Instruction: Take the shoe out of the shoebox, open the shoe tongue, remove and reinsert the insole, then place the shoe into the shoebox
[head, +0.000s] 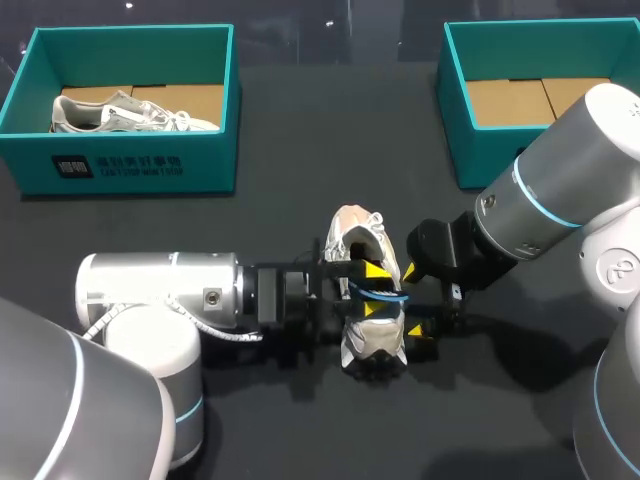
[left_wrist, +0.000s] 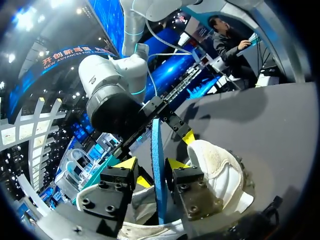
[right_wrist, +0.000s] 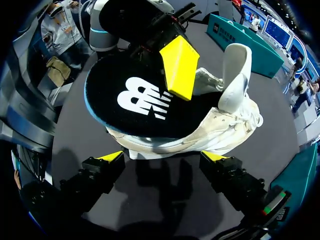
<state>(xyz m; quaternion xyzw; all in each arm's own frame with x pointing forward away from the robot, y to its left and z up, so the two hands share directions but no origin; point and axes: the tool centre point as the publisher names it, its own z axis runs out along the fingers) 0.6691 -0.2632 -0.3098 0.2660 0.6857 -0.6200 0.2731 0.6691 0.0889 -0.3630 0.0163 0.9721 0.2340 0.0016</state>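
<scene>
The white shoe (head: 355, 228) (right_wrist: 220, 127) lies in the middle of the dark table. A black insole with a blue edge (head: 378, 293) (left_wrist: 156, 145) (right_wrist: 135, 105) stands upright at the shoe's opening. My left gripper (head: 375, 290) (left_wrist: 150, 165) reaches in from the left. The insole stands edge-on between its fingers with a small gap on each side, so it is open. One of its yellow fingers (right_wrist: 179, 65) lies over the insole's top face. My right gripper (head: 415, 300) (right_wrist: 164, 157) is wide open just right of the shoe, holding nothing.
A teal shoebox (head: 120, 165) at the back left holds a second white shoe (head: 130, 112). Another teal box (head: 455, 110) with a bare cardboard floor stands at the back right. My right arm's forearm (head: 550, 200) crosses in front of that box.
</scene>
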